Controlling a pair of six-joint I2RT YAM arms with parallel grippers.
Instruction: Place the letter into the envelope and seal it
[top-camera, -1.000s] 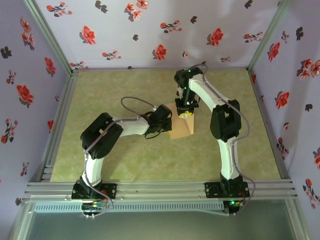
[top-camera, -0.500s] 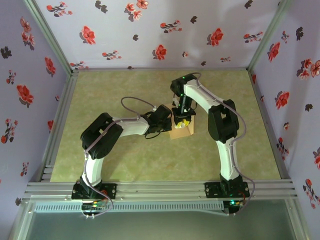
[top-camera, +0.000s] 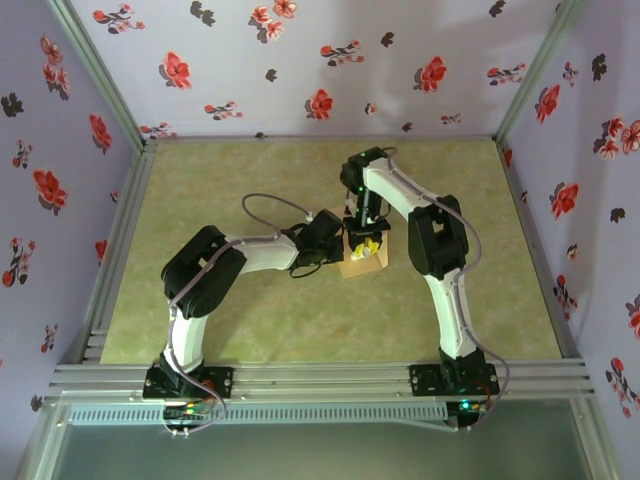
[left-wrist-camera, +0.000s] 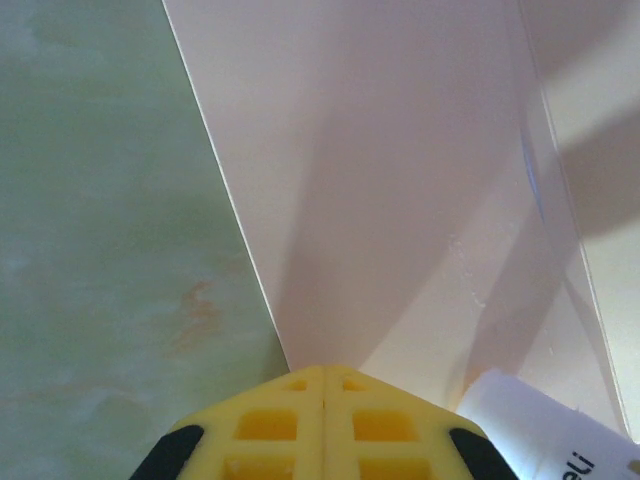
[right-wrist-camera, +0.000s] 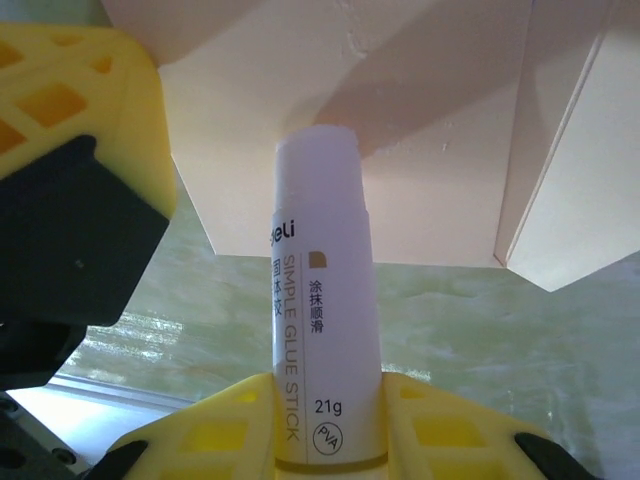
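The tan envelope (top-camera: 364, 264) is mid-table; it is also the pale sheet (left-wrist-camera: 400, 200) in the left wrist view. My left gripper (top-camera: 339, 246) is shut, and its yellow tips (left-wrist-camera: 322, 374) rest at the envelope's left edge. My right gripper (top-camera: 364, 246) hangs over the envelope, shut on a white glue stick (right-wrist-camera: 322, 300). The stick's tip touches the envelope's paper (right-wrist-camera: 420, 120). The stick's end (left-wrist-camera: 535, 425) also shows beside my left fingers. The letter is hidden.
The green mat (top-camera: 240, 180) is bordered by metal rails (top-camera: 320, 378) in front and floral walls (top-camera: 300, 60) behind and at the sides. My left gripper's yellow and black body (right-wrist-camera: 80, 150) sits close to the left of the glue stick.
My right gripper has moved toward the near side along the envelope with the glue stick. The left arm has stayed put.
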